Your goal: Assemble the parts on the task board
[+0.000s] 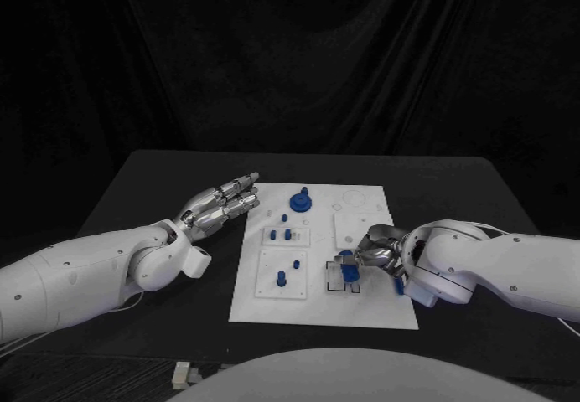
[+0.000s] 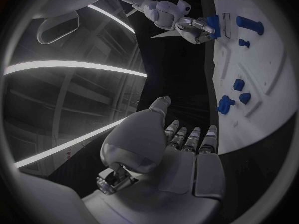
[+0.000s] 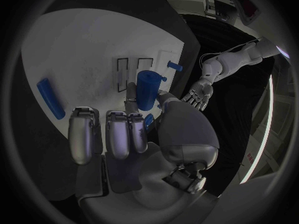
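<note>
At the task board's (image 1: 324,314) near right part, the right hand (image 1: 377,251) pinches a blue cylinder (image 3: 147,88) sideways over the two slots (image 3: 133,73). I judge insertion is in hand; next it wants lowering squarely. A blue bar (image 3: 50,98) lies beside. Beyond, small pegs (image 1: 285,234), then a blue knob (image 1: 301,200). The left hand (image 1: 225,203) hovers open by the board's far left edge, obstructing nothing.

In the head view your right hand (image 1: 377,249) covers part of the task board (image 1: 317,311), hiding only part of the blue cylinder (image 3: 147,88) it grips and the slots beneath. The small blue parts (image 1: 285,235) look like pegs. The long blue piece (image 1: 398,285) seems partly hidden behind the wrist.
</note>
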`<action>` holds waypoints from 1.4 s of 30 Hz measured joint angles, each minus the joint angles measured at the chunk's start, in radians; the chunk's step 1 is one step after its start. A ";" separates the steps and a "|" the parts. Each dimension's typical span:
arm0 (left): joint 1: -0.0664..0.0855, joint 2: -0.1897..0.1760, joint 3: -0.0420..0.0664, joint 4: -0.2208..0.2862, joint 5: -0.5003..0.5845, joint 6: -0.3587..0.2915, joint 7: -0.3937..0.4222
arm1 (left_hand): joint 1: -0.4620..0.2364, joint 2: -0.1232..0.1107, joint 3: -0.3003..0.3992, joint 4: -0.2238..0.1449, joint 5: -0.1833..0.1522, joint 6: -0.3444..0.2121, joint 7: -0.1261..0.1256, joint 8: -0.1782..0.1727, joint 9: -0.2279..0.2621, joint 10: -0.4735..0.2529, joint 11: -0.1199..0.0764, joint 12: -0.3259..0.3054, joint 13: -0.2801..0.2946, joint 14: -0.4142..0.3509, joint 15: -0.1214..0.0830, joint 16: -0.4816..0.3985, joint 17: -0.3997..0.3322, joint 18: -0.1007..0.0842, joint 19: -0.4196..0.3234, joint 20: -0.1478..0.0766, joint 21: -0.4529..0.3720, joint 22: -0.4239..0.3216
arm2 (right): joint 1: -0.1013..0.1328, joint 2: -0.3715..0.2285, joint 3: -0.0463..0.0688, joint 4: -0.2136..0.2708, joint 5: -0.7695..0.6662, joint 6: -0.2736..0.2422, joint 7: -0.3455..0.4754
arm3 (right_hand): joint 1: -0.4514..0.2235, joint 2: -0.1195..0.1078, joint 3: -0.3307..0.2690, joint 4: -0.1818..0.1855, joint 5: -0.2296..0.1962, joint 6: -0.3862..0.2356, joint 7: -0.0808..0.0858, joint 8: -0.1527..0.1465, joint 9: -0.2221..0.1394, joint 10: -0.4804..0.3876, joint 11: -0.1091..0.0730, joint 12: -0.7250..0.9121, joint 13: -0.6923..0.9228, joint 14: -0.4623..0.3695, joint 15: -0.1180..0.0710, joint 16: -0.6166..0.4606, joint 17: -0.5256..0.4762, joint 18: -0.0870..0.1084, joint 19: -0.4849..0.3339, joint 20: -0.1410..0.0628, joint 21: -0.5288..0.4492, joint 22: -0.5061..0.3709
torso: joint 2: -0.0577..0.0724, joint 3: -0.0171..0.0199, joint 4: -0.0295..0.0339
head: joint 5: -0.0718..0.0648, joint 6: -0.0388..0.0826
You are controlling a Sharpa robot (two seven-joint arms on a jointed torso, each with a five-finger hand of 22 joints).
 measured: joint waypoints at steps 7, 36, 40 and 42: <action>0.000 -0.001 0.000 0.001 0.000 0.000 0.001 | 0.000 0.000 0.000 0.000 0.000 0.000 0.000 0.000 0.000 0.000 0.000 0.000 0.000 0.000 0.000 0.000 0.000 0.000 0.000 0.000 0.000 0.000 | -0.009 0.007 0.000 -0.008 0.000 0.019 -0.010 | -0.005 0.003 0.000 0.000 -0.031 -0.003 0.003 -0.009 -0.004 0.000 0.007 0.000 0.000 0.000 0.000 0.000 0.000 0.000 -0.004 0.004 0.000 0.000 | 0.001 0.0014 -0.0003 | 0.002 0.000; 0.000 0.001 0.000 -0.006 0.000 0.001 0.000 | 0.000 0.000 0.000 0.000 0.000 0.000 0.000 0.000 0.000 0.000 0.000 0.000 0.000 0.000 0.000 0.000 0.001 0.000 0.000 0.000 0.000 0.000 | -0.022 0.022 0.001 -0.022 0.000 0.061 -0.015 | -0.103 0.008 -0.052 0.011 -0.272 -0.028 0.024 -0.031 -0.023 -0.004 0.018 0.000 0.000 0.000 0.021 -0.003 0.000 0.000 -0.001 0.020 -0.010 0.001 | 0.000 0.0016 -0.0019 | 0.009 0.000; 0.000 0.002 0.000 -0.009 0.000 0.002 0.000 | 0.000 0.000 0.000 0.000 0.000 0.000 0.000 0.000 0.000 0.000 0.000 0.000 0.000 0.000 0.000 0.000 0.000 0.000 0.000 0.000 0.000 0.000 | -0.022 0.021 0.002 -0.022 0.000 0.064 -0.015 | -0.124 0.007 -0.088 0.037 -0.300 -0.035 0.025 -0.035 -0.022 0.000 0.022 0.000 0.000 -0.003 0.025 -0.003 0.000 0.000 -0.004 0.025 -0.011 0.000 | 0.000 0.0017 -0.0018 | 0.010 0.000; 0.000 0.003 0.000 -0.010 0.000 0.002 -0.001 | 0.000 0.000 0.000 0.000 0.000 0.000 0.000 0.000 0.000 0.000 0.000 0.000 0.000 0.000 0.000 0.000 0.000 0.000 0.000 0.000 0.000 0.000 | -0.022 0.021 0.002 -0.022 0.000 0.064 -0.014 | -0.129 0.002 -0.100 0.048 -0.310 -0.035 0.025 -0.035 -0.023 0.000 0.022 0.000 0.000 -0.001 0.028 -0.003 0.000 0.000 -0.004 0.025 -0.014 0.000 | 0.000 0.0017 -0.0018 | 0.010 0.000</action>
